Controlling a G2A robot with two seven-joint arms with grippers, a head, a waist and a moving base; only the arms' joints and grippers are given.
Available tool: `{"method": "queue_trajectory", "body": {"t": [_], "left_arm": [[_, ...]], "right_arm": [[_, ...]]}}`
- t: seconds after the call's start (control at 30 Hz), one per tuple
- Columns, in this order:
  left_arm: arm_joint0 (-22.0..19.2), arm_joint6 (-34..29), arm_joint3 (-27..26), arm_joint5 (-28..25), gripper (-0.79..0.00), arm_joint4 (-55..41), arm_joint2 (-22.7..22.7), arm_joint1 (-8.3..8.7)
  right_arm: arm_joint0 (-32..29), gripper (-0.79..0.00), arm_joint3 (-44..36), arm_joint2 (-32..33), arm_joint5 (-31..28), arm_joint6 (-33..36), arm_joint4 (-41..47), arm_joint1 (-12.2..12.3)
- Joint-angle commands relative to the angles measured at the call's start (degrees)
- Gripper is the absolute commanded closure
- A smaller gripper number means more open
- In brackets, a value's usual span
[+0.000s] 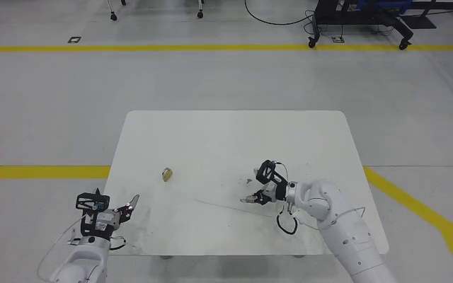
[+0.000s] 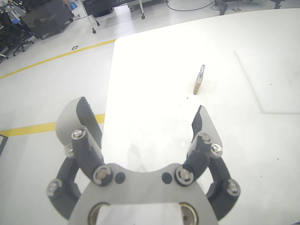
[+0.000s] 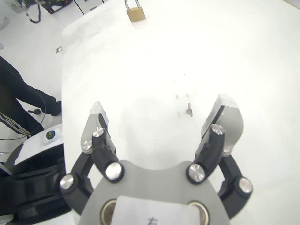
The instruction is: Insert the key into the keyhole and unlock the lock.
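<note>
You have the right gripper (image 3: 161, 105) wide open and empty over the small key (image 3: 189, 111) on the white table (image 1: 233, 134), the left gripper (image 2: 141, 108) equally open and empty, and the brass padlock (image 1: 168, 174) lying apart from both.

The small silver key (image 3: 189, 111), lying on the white table (image 3: 164, 47) just inside one fingertip of the right gripper (image 3: 161, 105), is too tiny to read its teeth or blade direction. In the top view it is just a small grey speck by that gripper's fingertips. The brass padlock with silver shackle (image 3: 135, 9) has no keyhole that can be made out; from above the padlock (image 1: 168, 174) is a mere speck, & the left wrist cam sees the padlock (image 2: 198, 81) edge-on, face hidden. Both arms are cut off by the top view's btm edge & cover part of the table's near rim.
</note>
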Motion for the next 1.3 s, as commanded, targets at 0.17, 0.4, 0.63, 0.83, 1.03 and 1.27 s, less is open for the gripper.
{"method": "queue_trajectory", "body": {"t": [0.17,0.4,0.63,0.83,1.03,1.27], "left_arm": [[0.00,0.00,0.00,0.00,-0.785,0.00,0.00,0.00],[0.00,0.00,0.00,0.00,-0.785,0.00,0.00,0.00],[0.00,0.00,0.00,0.00,-0.785,0.00,0.00,0.00],[0.00,0.00,0.00,0.00,-0.785,0.00,0.00,0.00],[0.00,0.00,0.00,0.00,-0.785,0.00,0.00,0.00],[0.00,0.00,0.00,0.00,-0.785,0.00,0.00,0.00]], "right_arm": [[3.83,-0.369,2.34,-3.26,2.35,1.47,-5.71,-0.43],[5.73,-0.185,2.57,-5.38,4.36,2.69,-9.71,-0.67],[6.84,0.000,2.62,-6.67,3.46,2.46,-10.75,-0.79],[6.93,0.000,2.20,-4.50,2.26,-0.89,-10.55,-0.11],[4.25,0.000,-0.69,0.81,0.73,-6.61,-8.79,1.38],[-4.10,0.000,-4.46,9.69,2.34,-19.34,4.27,2.60]]}}
